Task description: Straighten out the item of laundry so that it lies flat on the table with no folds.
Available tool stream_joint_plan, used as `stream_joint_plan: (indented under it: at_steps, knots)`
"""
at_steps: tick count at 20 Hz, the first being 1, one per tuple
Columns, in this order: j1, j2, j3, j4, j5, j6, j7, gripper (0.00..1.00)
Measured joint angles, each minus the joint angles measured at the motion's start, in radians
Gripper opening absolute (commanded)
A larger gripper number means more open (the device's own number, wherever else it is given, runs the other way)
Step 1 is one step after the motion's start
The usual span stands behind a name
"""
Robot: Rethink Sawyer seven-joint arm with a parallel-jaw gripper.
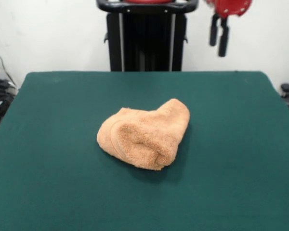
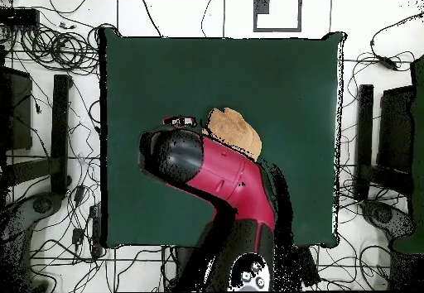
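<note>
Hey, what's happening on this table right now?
A red and black robot arm is set up to flatten a peach towel, but nothing is handling it at the moment. The towel sits bunched and rolled over on itself near the middle of the green table, far from flat. The gripper hangs high above the table's far side, off to one side of the towel and touching nothing. Its two fingers hang apart with nothing between them, so the straightening has yet to start.
</note>
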Motion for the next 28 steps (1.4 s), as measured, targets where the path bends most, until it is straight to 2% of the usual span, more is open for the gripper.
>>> stream_joint_plan:
  at_steps: [5, 15, 28]
  knots:
    - [-0.041, 0.000, 0.033, 0.022, -0.051, -0.052, 0.000, 1.00]
    - [-0.095, 0.000, 0.099, 0.039, -0.137, -0.059, 0.000, 1.00]
    - [-0.132, 0.002, 0.146, 0.062, -0.185, -0.060, 0.000, 1.00]
